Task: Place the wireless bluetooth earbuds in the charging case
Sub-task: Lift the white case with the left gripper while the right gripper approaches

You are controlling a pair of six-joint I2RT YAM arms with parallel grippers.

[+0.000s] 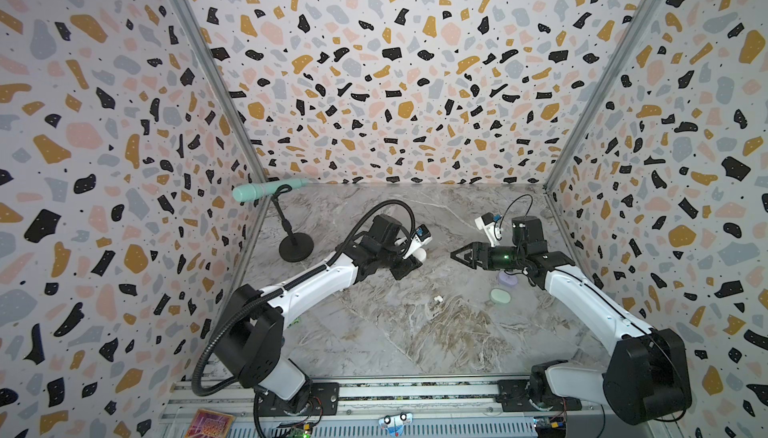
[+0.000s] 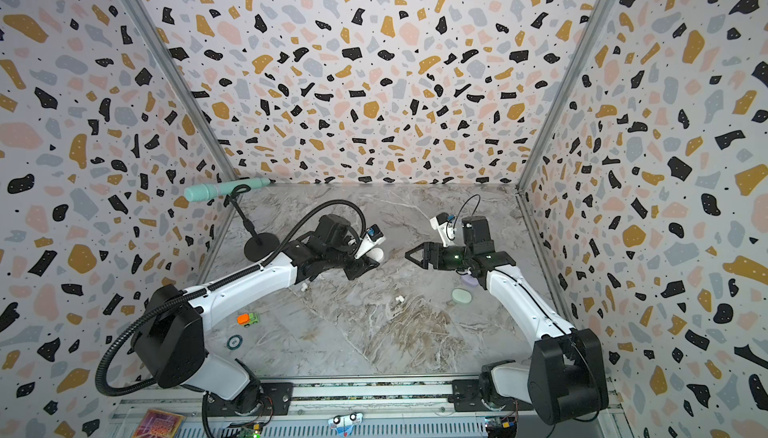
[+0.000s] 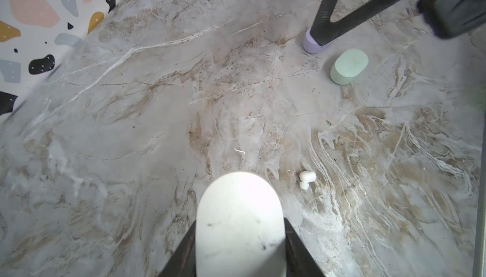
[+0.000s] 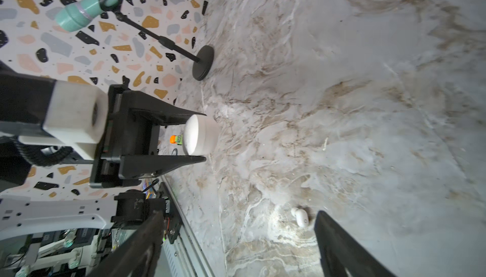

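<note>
Reference: mint case, lying shut on the marble table.

- Well apart from the mint case, toward the robot's left, the left gripper is clamped on a white case, whose lid looks shut.
- Just beyond the mint case the right gripper hovers with its jaws apart, empty.
- On the far side, just beside the mint case, sits a lavender case, also shut.
- Near the mint case, leftward, one white earbud lies loose on the table.
- Farther left lies a small white piece, probably another bud.

Progress: early. No bud shows seated in any case. Opening a case, picking up the buds and inserting them all remain.
</note>
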